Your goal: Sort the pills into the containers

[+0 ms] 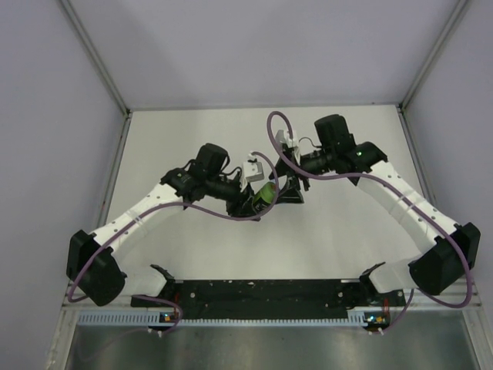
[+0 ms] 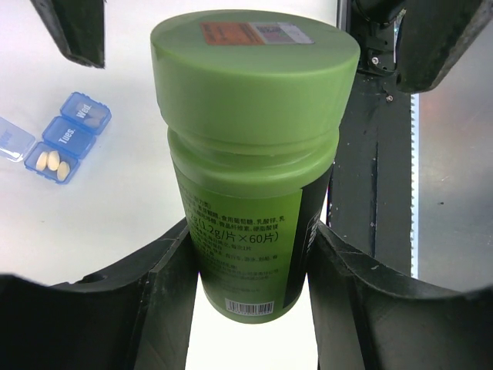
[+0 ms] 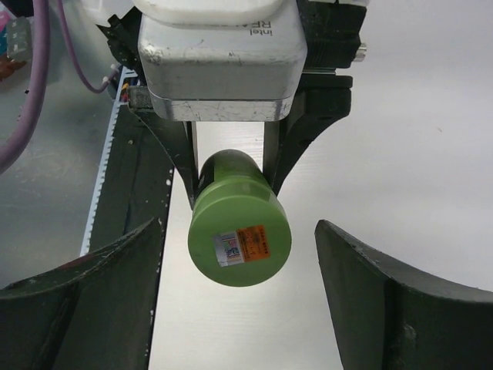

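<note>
Left jaws clamp the green bottle (image 2: 248,254) by its body, right jaws stand wide flanking its cap (image 3: 239,240), untouching; off-centre closing could twist it loose.

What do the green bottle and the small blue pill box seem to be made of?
Green round bottle with wide cap: probably opaque plastic, satin finish, soft even sheen. Small blue rectangular pill box: translucent plastic, light passes through its walls.

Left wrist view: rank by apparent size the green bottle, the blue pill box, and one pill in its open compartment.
1. green bottle, largest, though nearness to the camera inflates it
2. blue pill box
3. pill, smallest
</note>
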Tool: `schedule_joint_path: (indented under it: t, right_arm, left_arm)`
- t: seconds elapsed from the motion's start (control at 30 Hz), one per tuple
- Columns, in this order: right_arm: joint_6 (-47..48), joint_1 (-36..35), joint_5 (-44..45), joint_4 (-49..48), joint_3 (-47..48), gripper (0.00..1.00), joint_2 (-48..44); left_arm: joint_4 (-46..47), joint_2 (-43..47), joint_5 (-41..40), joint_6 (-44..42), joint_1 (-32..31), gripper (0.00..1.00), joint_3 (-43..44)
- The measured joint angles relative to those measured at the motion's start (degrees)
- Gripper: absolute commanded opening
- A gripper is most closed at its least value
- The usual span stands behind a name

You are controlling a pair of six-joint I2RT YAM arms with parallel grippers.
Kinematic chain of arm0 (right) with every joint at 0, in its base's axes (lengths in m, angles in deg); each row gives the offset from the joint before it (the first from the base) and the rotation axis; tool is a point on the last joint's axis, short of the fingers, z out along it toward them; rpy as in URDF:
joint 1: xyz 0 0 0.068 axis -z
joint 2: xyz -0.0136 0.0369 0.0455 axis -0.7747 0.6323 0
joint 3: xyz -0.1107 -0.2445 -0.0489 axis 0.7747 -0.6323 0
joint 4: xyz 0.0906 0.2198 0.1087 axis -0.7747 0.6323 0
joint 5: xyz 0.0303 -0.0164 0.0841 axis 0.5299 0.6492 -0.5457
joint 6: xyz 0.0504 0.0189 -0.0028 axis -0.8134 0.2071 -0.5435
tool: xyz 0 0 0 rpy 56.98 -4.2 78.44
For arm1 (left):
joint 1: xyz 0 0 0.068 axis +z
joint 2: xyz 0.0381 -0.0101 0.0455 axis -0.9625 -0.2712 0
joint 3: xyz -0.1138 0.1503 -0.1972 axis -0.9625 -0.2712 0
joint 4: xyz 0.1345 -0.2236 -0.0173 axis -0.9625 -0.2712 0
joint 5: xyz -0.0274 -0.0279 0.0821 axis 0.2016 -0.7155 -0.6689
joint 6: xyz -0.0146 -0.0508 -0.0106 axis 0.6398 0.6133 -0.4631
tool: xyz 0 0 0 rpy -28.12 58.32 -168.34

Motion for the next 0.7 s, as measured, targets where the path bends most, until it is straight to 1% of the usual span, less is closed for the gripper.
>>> schedule_joint_path:
  t: [0.1, 0.27, 0.4, 0.53, 0.7]
  right_arm:
    - [0.24, -0.57, 0.13, 0.20, 0.00, 0.67, 0.00]
    - [0.48, -0.79, 0.24, 0.39, 0.00, 0.55, 0.28]
    - [0.44, -0.90, 0.04, 0.61, 0.00, 0.51, 1.20]
    - [-0.17, -0.96, -0.09, 0.72, 0.00, 0.44, 1.92]
    - [-1.33, -0.94, -0.42, 2.45, 1.68, 0.39, 4.79]
  left_arm:
    - [-0.11, 0.00, 0.31, -0.07, 0.00, 0.00, 0.00]
    - [-0.15, -0.02, 0.55, -0.13, 0.00, 0.00, 0.02]
    - [-0.48, -0.07, 0.35, -0.13, 0.04, 0.00, 0.02]
    - [-1.18, -0.20, 0.11, -0.15, 0.07, 0.00, 0.00]
    - [-1.42, -0.17, -2.23, -1.05, 0.07, 0.00, -0.63]
